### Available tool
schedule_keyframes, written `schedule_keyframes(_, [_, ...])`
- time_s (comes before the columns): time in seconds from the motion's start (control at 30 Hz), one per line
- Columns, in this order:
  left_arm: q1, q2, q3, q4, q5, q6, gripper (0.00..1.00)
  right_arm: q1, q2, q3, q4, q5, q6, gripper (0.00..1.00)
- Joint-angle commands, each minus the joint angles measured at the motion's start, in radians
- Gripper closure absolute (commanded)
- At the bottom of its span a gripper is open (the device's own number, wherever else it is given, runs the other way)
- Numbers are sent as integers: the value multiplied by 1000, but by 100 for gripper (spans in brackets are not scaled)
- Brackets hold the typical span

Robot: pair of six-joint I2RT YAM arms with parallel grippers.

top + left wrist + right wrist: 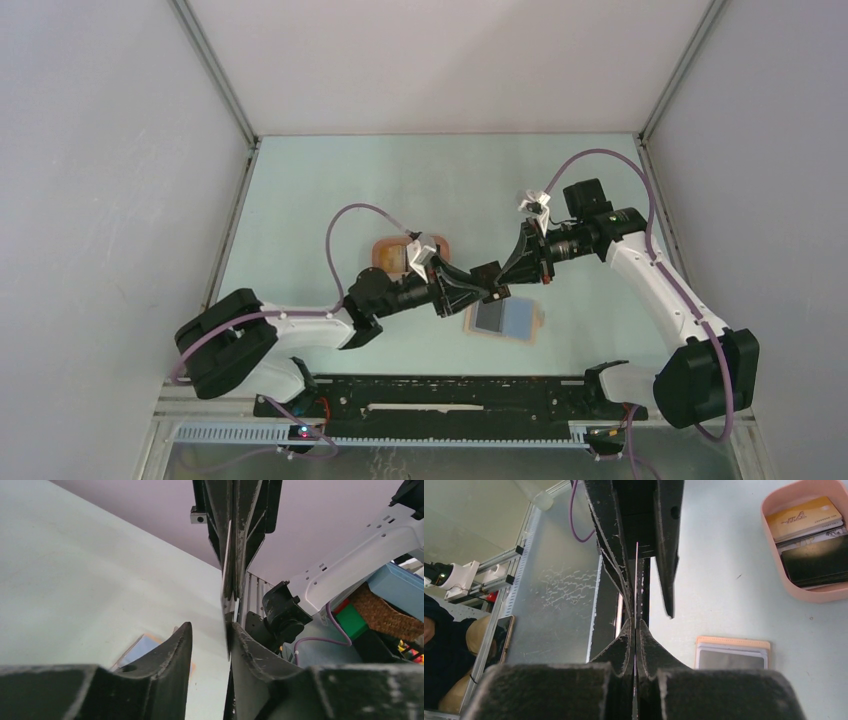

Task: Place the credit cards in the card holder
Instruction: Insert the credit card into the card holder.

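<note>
A black credit card point(490, 276) hangs edge-on above the table between both grippers. My right gripper point(635, 627) is shut on it; its thin edge point(636, 580) runs up between the fingers. My left gripper point(210, 630) stands open around the same card point(225, 580). The card lies against the right-hand finger point(250, 650), with a gap to the other finger. Below them the tan card holder point(505, 320) lies flat on the table with a pale blue card showing in it. More credit cards, one yellow-orange point(806, 517) and one black point(819, 562), lie in the pink tray.
The salmon-pink tray point(385, 250) sits left of centre behind my left arm, and shows as point(769, 540) in the right wrist view. White walls enclose the table on three sides. A black rail point(450, 400) runs along the near edge.
</note>
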Motion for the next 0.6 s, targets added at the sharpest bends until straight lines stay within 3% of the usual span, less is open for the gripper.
schedule_keyframes(0.0, [-7,37,79,48,44,-34,68,-7,7,1,7,-23,5,100])
schedule_keyframes(0.1, [-7,53,97,46,81,-37,98,-8,15,1,11,-15,12,100])
schedule_keyframes(0.17, [-7,53,94,40,95,-34,100,-9,14,1,12,-7,13,99])
schedule_keyframes(0.27, [-5,33,87,-12,108,-8,100,-12,5,2,13,11,13,74])
schedule_keyframes(0.37, [0,-9,107,-176,132,53,100,-15,-15,3,12,40,11,53])
schedule_keyframes(0.43, [3,-43,132,-314,156,107,100,-15,-24,10,-11,55,-13,47])
schedule_keyframes(0.57, [19,-104,197,-596,223,224,100,-15,-24,37,-109,74,-121,45])
